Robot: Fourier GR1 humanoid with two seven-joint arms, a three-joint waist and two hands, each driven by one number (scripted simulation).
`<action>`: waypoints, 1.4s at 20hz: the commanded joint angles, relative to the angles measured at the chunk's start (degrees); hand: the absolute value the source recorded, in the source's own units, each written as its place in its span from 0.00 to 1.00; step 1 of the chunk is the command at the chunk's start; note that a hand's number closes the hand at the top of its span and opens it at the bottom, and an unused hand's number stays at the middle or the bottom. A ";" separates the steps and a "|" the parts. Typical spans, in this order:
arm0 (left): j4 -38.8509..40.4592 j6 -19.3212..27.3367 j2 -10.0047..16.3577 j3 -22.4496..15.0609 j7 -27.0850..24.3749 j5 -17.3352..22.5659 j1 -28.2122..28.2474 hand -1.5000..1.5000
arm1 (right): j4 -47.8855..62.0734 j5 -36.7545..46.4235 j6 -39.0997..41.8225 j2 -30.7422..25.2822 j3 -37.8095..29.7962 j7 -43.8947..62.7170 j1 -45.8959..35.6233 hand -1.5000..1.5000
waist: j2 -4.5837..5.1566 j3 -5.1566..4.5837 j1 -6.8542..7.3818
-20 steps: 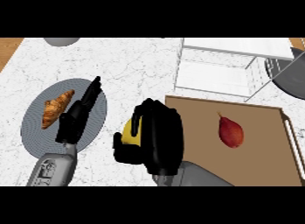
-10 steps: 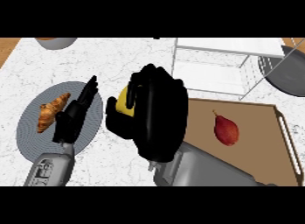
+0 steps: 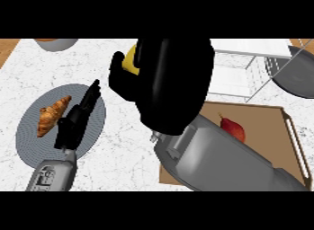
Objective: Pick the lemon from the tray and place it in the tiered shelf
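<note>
Counts: 2 hands, 1 lemon, 1 tray, 1 red fruit, 1 plate, 1 croissant, 1 tiered shelf, 1 bowl, 1 grey round dish.

Near to far:
- Right forearm (image 3: 226,157) comes in from near right and covers most of the tray's near half.
- Tray (image 3: 269,128) sits near right on the bench (image 3: 129,150). Only the red fruit (image 3: 234,129) lies in it, partly hidden behind the forearm.
- Plate (image 3: 34,143) is near left, with the croissant (image 3: 53,116) on its left half.
- Left hand (image 3: 78,117) is over the plate's right half, just right of the croissant. Fingers are straight and pressed together, pointing far, holding nothing. Can't tell if it touches the plate.
- Right hand (image 3: 169,85) is mid-frame, large in view, with fingers and thumb curled round the lemon (image 3: 128,63). Only a yellow patch shows at the hand's far-left side.
- The lemon is off the tray, carried in the right hand, left of the shelf and not yet in it.
- Tiered shelf (image 3: 239,76), white wire, is far right, and the hand overlaps its left edge in view.
- Grey round dish (image 3: 307,76) is at the far right edge, just beside the shelf.
- Bowl (image 3: 56,44) is far left, cut off by the top edge.

Versus 0.5 s ago:
- The right hand with the lemon has moved farther and right, toward the shelf, and fills more of the view.
- The left hand, croissant and red fruit keep their places relative to the plate and tray.
</note>
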 commanded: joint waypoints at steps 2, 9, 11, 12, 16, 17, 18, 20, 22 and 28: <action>1.63 -0.12 -0.14 0.62 -1.47 0.43 -1.16 0.50 | 2.48 0.74 7.90 0.78 -6.14 12.16 -8.64 1.00 | 0.34 -0.02 -0.36; -2.98 -1.75 1.32 0.95 2.28 1.64 1.11 0.50 | 5.16 5.34 10.87 0.79 -14.03 7.61 -11.78 1.00 | 0.25 0.08 -0.33; -1.88 -0.87 0.47 0.78 1.32 1.11 0.03 0.50 | 6.68 7.05 8.16 0.79 -15.05 4.65 -11.43 1.00 | 0.49 0.08 -0.36; 1.34 -2.27 2.49 2.38 -3.11 1.57 1.06 0.50 | 7.59 6.26 11.05 0.09 -17.98 2.71 -13.28 1.00 | 0.57 0.04 -0.57; -2.02 0.40 -1.20 -0.98 -0.24 -0.41 2.08 0.50 | 7.42 7.12 11.73 -1.51 -20.71 -2.52 -11.77 1.00 | 0.50 0.10 -0.59; -0.52 -0.04 0.61 1.27 1.39 0.21 -2.35 0.50 | 11.29 9.75 10.05 -0.36 -19.16 -2.96 -11.42 1.00 | 0.65 0.08 -0.56; -0.03 -1.83 2.30 2.65 -1.82 1.60 0.85 0.50 | 5.40 9.66 15.09 -1.46 -19.33 -2.81 -10.58 1.00 | 0.42 0.09 -0.90; -2.94 -0.70 0.44 1.11 2.82 1.12 -0.37 0.50 | 9.43 12.52 10.83 0.01 -18.77 -4.53 -9.83 1.00 | 0.52 0.10 -0.46; 1.37 -0.37 -0.13 1.30 0.16 0.68 -1.68 0.50 | 9.42 11.97 8.74 -0.67 -20.73 -7.21 -7.71 1.00 | 0.64 0.10 -0.74; -2.22 -0.83 -0.13 -0.68 -0.33 -0.37 2.64 0.50 | 24.39 14.08 1.79 -4.65 -24.19 -16.49 -11.15 1.00 | 0.83 0.09 0.29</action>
